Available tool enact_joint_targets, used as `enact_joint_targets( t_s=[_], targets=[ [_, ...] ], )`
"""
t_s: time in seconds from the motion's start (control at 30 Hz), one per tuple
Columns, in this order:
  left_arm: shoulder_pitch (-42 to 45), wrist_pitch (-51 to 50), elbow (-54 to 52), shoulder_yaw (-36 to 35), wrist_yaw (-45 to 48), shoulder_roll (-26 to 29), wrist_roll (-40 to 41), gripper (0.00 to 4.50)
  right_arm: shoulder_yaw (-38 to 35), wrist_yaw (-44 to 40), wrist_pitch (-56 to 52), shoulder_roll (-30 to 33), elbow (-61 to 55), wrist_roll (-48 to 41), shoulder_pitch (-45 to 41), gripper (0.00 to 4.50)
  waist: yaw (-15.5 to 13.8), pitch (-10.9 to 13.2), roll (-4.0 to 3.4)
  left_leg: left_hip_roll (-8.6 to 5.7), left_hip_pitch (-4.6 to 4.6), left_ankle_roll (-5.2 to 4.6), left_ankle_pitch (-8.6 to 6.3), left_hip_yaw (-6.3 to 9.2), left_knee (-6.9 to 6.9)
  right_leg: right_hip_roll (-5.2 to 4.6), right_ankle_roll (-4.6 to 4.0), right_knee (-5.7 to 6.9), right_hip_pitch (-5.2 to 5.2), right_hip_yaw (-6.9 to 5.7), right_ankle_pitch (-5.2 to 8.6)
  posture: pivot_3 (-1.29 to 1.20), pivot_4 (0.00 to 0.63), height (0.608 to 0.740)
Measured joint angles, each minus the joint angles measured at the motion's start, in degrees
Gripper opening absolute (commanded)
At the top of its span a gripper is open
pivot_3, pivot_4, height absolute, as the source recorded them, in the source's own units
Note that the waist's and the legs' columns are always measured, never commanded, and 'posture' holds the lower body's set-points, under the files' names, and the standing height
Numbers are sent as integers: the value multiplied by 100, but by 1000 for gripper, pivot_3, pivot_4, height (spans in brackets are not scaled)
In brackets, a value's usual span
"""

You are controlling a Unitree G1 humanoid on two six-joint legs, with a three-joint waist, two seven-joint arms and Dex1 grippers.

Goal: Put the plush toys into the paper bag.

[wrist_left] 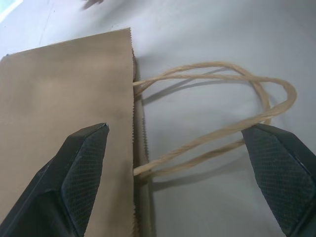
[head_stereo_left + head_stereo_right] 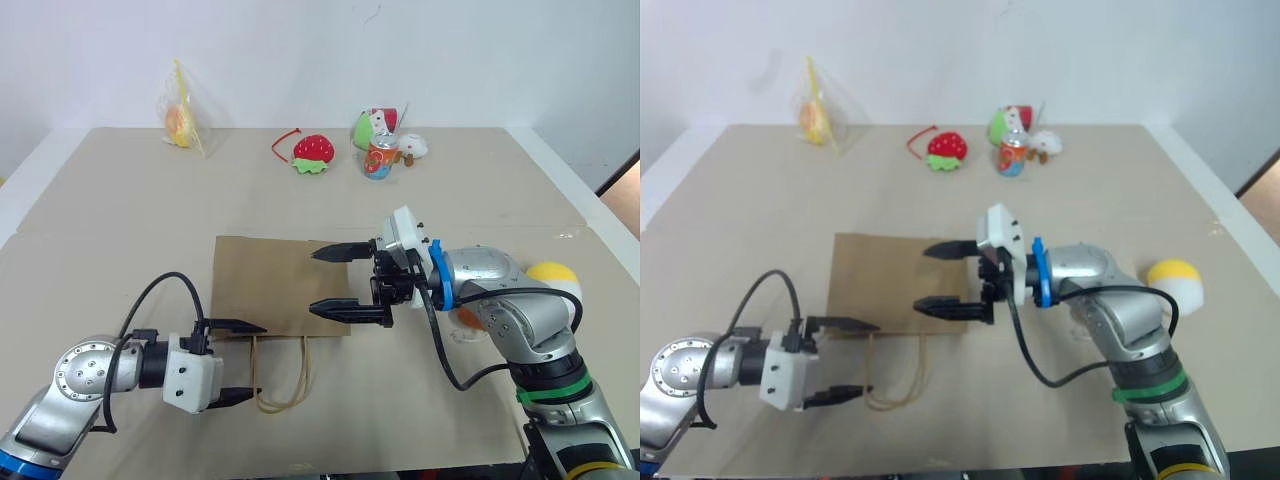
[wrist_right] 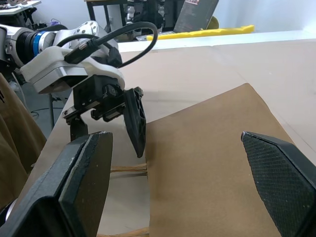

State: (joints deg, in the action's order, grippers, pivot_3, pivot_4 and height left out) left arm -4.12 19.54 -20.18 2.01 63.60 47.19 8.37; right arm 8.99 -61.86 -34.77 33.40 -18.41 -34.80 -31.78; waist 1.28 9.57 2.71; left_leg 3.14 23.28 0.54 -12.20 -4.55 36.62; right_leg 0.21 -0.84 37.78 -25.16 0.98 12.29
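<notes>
The paper bag [image 2: 280, 285] lies flat on the table [image 2: 110, 210], mouth edge toward the robot, its 2 cord handles [image 2: 280, 375] stretched out on the surface; nothing can be seen inside it. The left gripper [image 2: 240, 362] has its jaws spread wide, 1 fingertip over the bag's mouth corner and the other out beside the handle loops, so the handles lie between the jaws. The right gripper [image 2: 335, 280] hangs above the bag's far-right part, its jaws also spread wide and pinching nothing.

Of the plush toys, the white ball with a yellow top [image 2: 1175, 282] rests on the table well to the right of the right gripper, behind that arm. An orange patch [image 2: 470, 318] shows under the right forearm; what it is cannot be told.

Far beyond both jaws, by the wall, a clear plastic bag with yellow trim [image 2: 182, 112] holds something orange and yellow. Near it lie the red strawberry plush [image 2: 313, 152], a small can [image 2: 380, 158] and the green-and-white toy [image 2: 372, 128].

The table is covered in plain tan sheeting, with a white wall [image 2: 320, 50] behind it.
</notes>
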Motion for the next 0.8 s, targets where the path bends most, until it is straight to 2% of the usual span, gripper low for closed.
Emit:
enact_joint_targets(
  t_s=[0.27,0.3,0.33,0.43,0.47,0.5,0.53,0.57,0.7,0.8],
  targets=[
    [232,52,-13,572,-1,-222,-95,4400,-14,84,-5,12,-5,2,40,4500,-2,0,0,-1,-1,0,0,0,1,2,-1,5,-1,2,1,0,150,740],
    [285,51,-9,627,-20,-255,-100,4012,-14,84,-4,30,-16,7,49,4500,-3,0,0,-1,-1,0,0,1,2,3,-1,6,0,2,1,0,150,740],
    [332,50,-9,672,-30,-299,-100,3841,-14,85,-4,44,-30,10,63,4500,-3,0,0,-1,-1,0,0,0,2,3,-1,6,0,2,1,0,150,740],
    [455,50,-10,774,-24,-349,-76,2936,-15,93,-4,75,-65,11,110,4500,2,0,0,1,-2,0,1,1,2,8,-1,8,0,4,1,0,150,740],
    [461,50,-10,783,-19,-349,-64,2294,-15,93,-4,76,-65,11,116,4500,2,0,0,2,-2,0,1,1,2,8,-2,8,0,4,1,0,150,740],
    [474,51,-11,833,7,-349,-42,2180,-15,97,-4,84,-66,11,141,4500,2,0,0,3,-2,0,0,1,2,10,-2,8,0,4,2,0,150,740],
    [470,58,-11,872,58,-347,-38,1604,-15,97,-4,103,-66,11,165,4500,2,0,0,4,-2,0,0,1,2,11,-3,9,-1,5,2,0,150,740],
    [469,60,-11,876,63,-346,-37,1486,-15,97,-4,108,-66,11,167,4500,2,0,0,4,-2,0,0,2,2,12,-3,9,-1,5,2,0,150,740],
    [479,76,-10,884,95,-331,125,69,-19,108,-4,157,-67,12,176,4500,1,0,0,7,-4,1,1,3,3,17,-4,12,-1,4,3,0,150,740],
    [586,-81,-13,845,79,-331,362,69,-26,114,-3,204,-68,12,191,4500,0,0,0,8,-4,1,1,3,3,31,-4,13,-1,5,3,0,150,740]
  ],
)
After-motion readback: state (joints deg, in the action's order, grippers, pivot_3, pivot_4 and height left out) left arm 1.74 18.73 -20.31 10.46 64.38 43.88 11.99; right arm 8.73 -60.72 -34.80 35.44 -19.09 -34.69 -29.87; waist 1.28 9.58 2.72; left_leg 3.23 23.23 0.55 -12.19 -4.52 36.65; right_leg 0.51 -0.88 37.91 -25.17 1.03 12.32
